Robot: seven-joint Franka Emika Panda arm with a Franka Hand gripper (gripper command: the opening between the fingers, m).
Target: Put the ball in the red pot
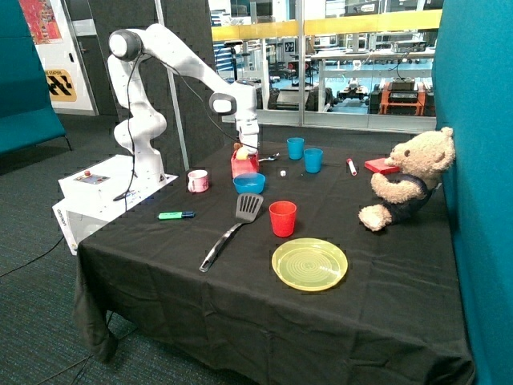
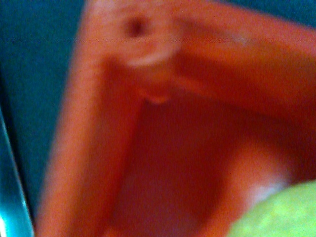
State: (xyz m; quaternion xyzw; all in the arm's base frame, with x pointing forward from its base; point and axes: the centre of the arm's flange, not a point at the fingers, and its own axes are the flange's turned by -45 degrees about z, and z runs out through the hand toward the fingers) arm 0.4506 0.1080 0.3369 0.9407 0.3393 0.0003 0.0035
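From the outside view I've got the gripper (image 1: 248, 149) parked right over the red pot (image 1: 244, 165), basically dipping into its top. The ball (image 1: 241, 152) is sitting at the pot's mouth, a pale yellow bit poking above the rim right next to the gripper. I honestly can't tell if the fingers are spread or closed, or whether they have hold of the ball at all: they're buried behind the pot's rim from here.

Wrist view is just a face full of red: the inside walls and a corner of the red pot (image 2: 163, 163), with the ball (image 2: 281, 212) showing as a yellow-green curve at the edge. So the ball is inside the pot's walls, that much I'm happy with.

Rest of the table, taking the pot as clock centre in the outside view: blue bowl (image 1: 248, 182) just beside it at 6, pink-and-white mug (image 1: 198, 180) near at 8, the two blue cups (image 1: 304, 154) out at 3. Further toward 6 there's the spatula (image 1: 232, 227), the red cup (image 1: 282, 218) and the yellow plate (image 1: 309, 264). Green marker (image 1: 175, 215) sits around 7. Teddy bear (image 1: 409, 178) is well apart at 3 to 4, on the far end of the black tablecloth (image 1: 160, 273).
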